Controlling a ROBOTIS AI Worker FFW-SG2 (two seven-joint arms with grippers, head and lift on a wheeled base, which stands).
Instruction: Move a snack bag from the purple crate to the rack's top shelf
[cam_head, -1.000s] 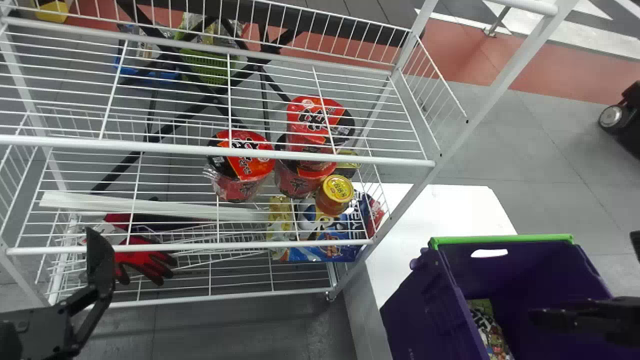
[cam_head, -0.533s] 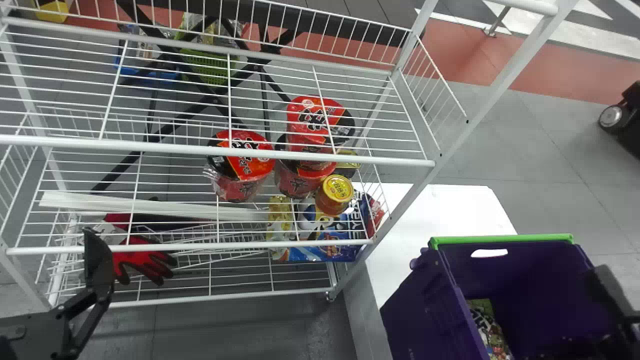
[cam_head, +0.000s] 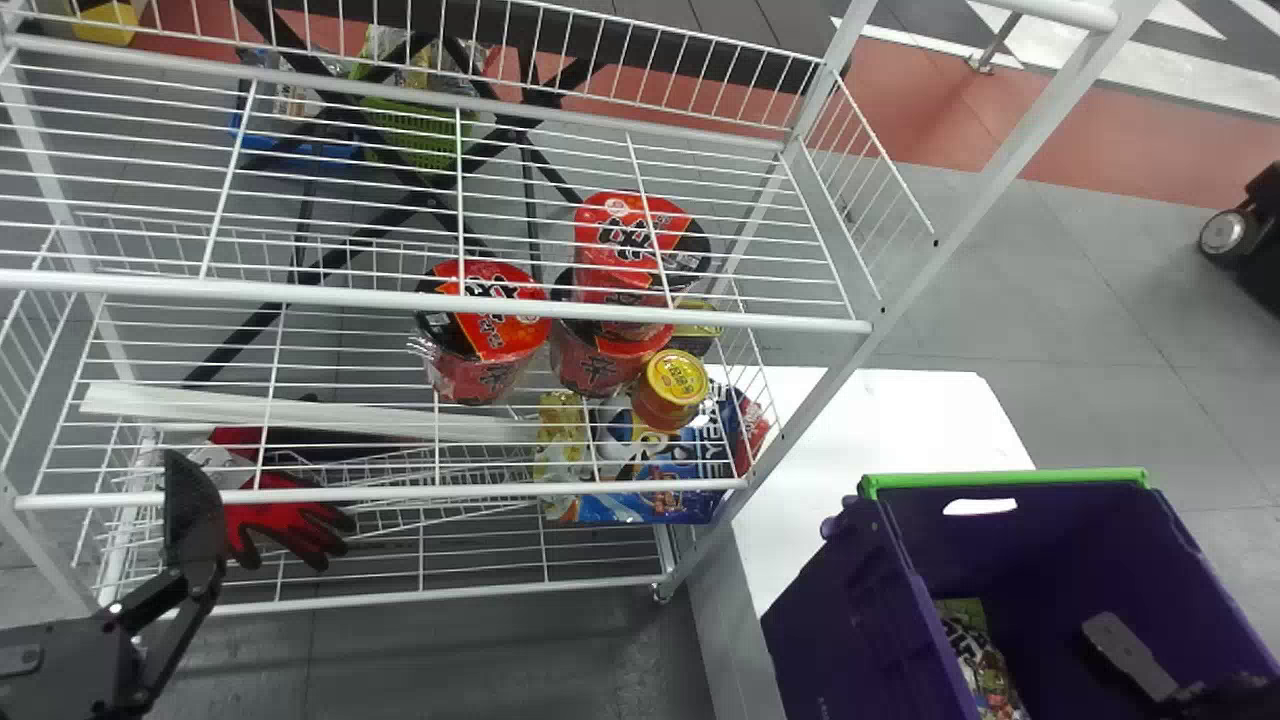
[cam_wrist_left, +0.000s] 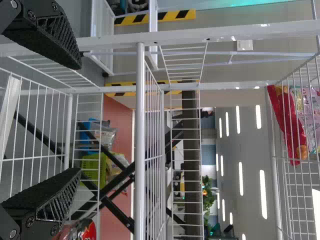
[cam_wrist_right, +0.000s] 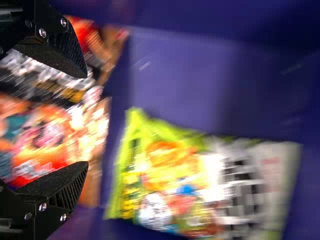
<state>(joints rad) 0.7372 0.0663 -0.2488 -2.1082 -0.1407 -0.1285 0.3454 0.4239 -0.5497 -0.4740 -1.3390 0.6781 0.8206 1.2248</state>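
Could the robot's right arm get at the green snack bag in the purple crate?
Probably yes: the right gripper is open, in or just over the purple crate, and I see nothing lying on the green snack bag. The crate's walls might be tight.

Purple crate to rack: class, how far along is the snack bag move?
Done: the right gripper is inside the purple crate, open near a green-edged snack bag. In hand: seemingly nothing yet. Remaining: gripping a bag, lifting it out, then setting it on the rack's top shelf.
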